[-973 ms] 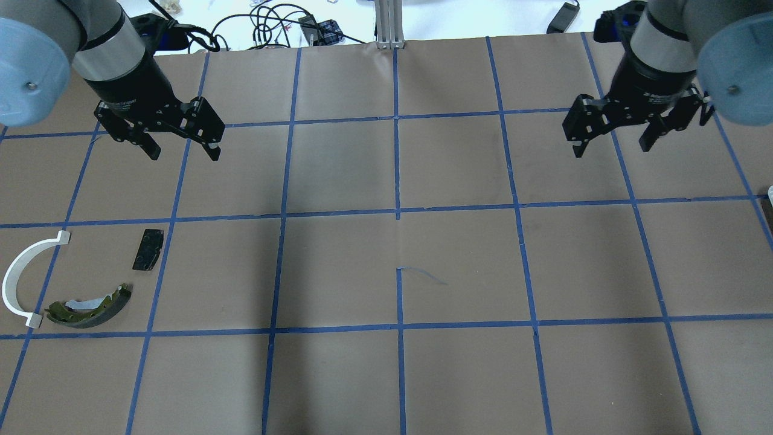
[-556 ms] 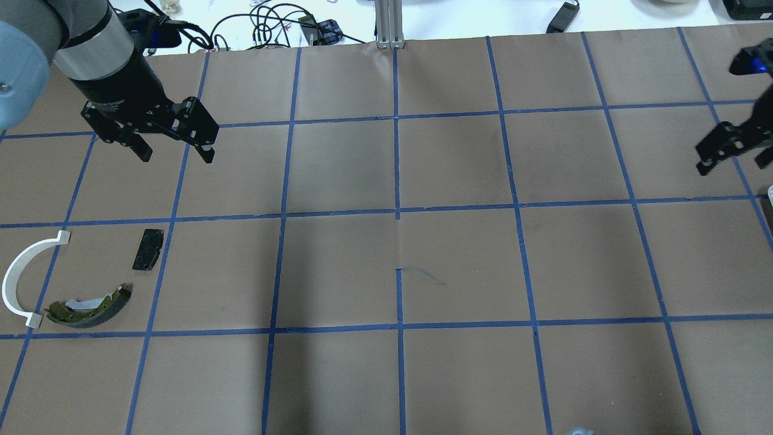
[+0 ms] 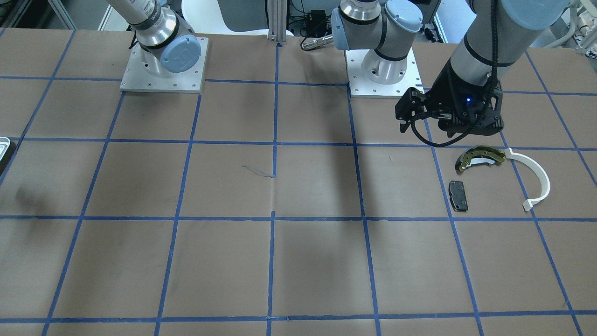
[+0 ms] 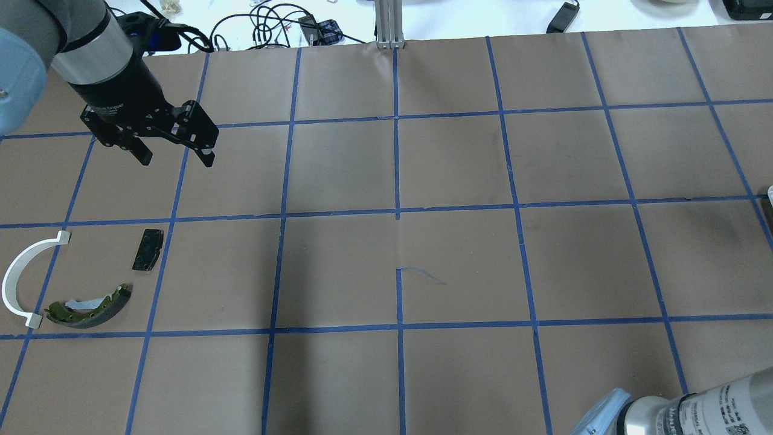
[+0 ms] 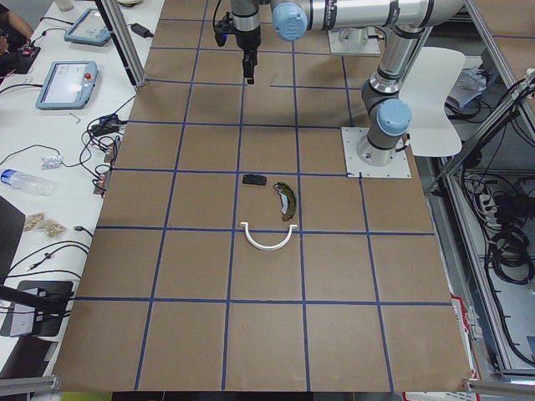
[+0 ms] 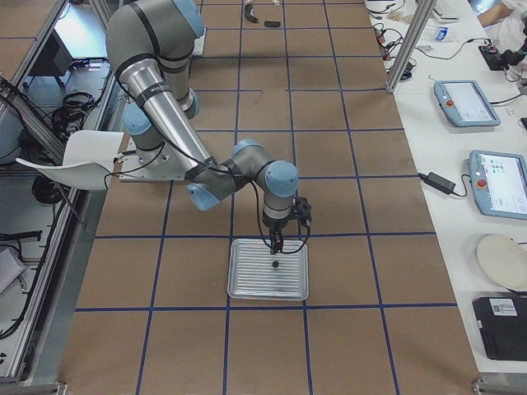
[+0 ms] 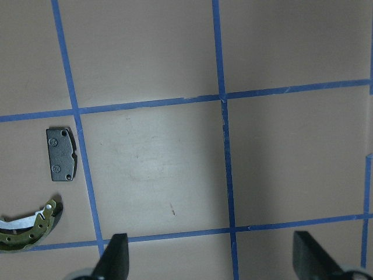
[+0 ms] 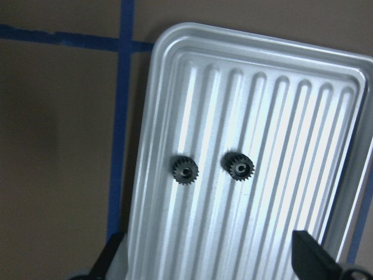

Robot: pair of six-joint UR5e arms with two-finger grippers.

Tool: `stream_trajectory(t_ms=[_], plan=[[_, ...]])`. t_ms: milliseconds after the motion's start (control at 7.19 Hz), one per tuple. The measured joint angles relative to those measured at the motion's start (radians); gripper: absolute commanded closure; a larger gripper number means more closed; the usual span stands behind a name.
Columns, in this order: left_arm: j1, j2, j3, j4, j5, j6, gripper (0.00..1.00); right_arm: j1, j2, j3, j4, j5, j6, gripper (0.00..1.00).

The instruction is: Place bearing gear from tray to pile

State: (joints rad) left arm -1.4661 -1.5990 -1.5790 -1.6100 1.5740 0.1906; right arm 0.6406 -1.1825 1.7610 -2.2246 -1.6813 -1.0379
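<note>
Overhead exterior and side views, entries by size.

1. Table point(image 4: 459, 260): brown covering, ruled into squares by blue tape point(image 4: 397, 163).

2. Right arm point(image 6: 165, 107): rises from its base, folds at the elbow and reaches out low to the table's end on the robot's right. The wrist is turned straight down. The right hand point(image 6: 277, 245) hangs over the tray, seemingly just clear of it, though the view is too small to be sure. Its fingers point(image 8: 309, 259) are spread wide, with both gears on the tray floor below, between them.

3. Left arm point(image 4: 102, 54): enters from the upper left corner, wrist pointing down. The left hand point(image 4: 175, 158) is held above the table, apart from the pile. Its fingers point(image 7: 113, 259) are spread wide and grip nothing.

4. Tray point(image 6: 247, 290): silver and ribbed, with a rounded rim, lying flat under the right hand.

5. Pile point(image 4: 90, 305): three parts on the robot's left side of the table.
 a. White arc point(image 4: 13, 281): lies flat.
 b. Crescent shoe point(image 3: 480, 156): yellow-green, one end just beside an end of the arc.
 c. Dark pad point(image 4: 148, 249): rectangular, apart from both.

6. Bearing gears point(image 8: 185, 170): two, black and toothed. They lie side by side but apart on the tray floor, well away from the pile.
</note>
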Motion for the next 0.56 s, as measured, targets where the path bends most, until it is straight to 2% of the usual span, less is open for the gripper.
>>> stream_trajectory(t_ms=[139,556], plan=[[0.003,-0.007,-0.001,0.004,0.001,0.000,0.00,-0.020,0.028,0.006,-0.029,-0.006,-0.010,0.14],[0.013,-0.023,-0.008,0.022,-0.002,0.002,0.00,-0.034,0.053,0.013,-0.044,0.035,-0.012,0.14]])
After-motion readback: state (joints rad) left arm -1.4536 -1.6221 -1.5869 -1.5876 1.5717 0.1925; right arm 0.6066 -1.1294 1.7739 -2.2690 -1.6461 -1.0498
